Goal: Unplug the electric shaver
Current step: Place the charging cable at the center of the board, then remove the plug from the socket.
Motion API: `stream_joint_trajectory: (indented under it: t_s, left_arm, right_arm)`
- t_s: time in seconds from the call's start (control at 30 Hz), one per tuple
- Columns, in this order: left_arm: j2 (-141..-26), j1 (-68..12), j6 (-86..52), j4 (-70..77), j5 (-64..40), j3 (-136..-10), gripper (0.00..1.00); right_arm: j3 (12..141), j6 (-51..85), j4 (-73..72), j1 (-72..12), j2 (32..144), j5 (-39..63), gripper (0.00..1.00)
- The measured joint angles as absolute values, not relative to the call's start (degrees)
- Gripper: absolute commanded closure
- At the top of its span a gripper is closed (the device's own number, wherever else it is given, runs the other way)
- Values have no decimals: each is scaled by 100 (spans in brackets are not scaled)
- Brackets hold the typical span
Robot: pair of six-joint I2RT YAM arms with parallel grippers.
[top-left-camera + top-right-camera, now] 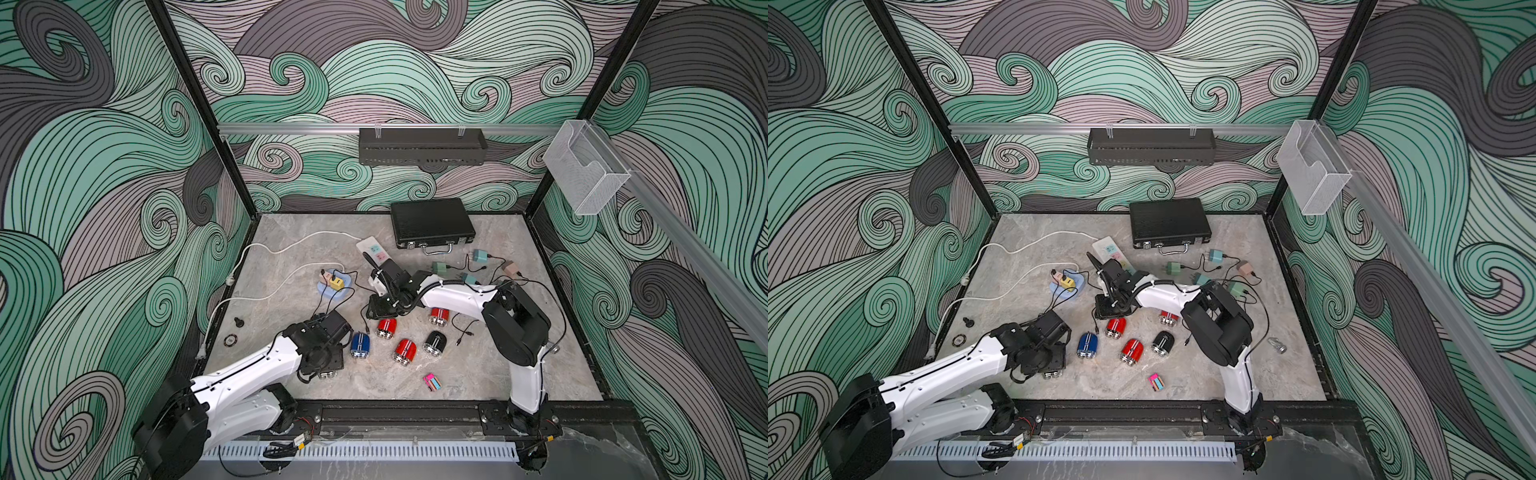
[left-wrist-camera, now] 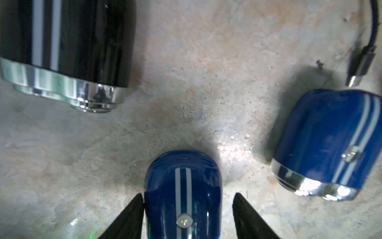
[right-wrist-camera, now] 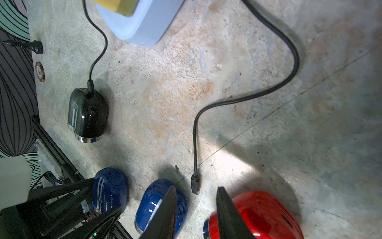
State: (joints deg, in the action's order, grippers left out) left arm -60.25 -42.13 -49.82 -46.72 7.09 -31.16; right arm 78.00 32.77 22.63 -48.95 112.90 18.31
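**Unplugging not done: black shaver still plugged in**

Left gripper (image 2: 188,195) straddles the blue shaver (image 2: 183,175), jaws slack with a gap on one side. Right gripper (image 3: 196,187) is part-open, gripping nothing; the cable plug (image 3: 195,182) lies loose between its tips, near the other blue shaver. Advise lifting both straight clear, with no dragging.

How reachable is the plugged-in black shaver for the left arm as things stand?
Probably reachable. In the left wrist view the black shaver lies close by, with bare table between. The left gripper stands open astride a blue shaver, which it would have to back off first.
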Motion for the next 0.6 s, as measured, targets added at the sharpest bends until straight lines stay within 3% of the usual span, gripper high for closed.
stream_joint_trajectory:
  t_s: [0.37,0.6]
  left_arm:
    - [-5804,-4202,-4978,-4801,1304,-3601,34]
    - [-5636,-3420,-4893,-4456,1142,-3778,35]
  right_arm:
    - [8158,2834,2609,-5041,10886,1361,68]
    - [8530,2342,2888,-5247,10807,886,71]
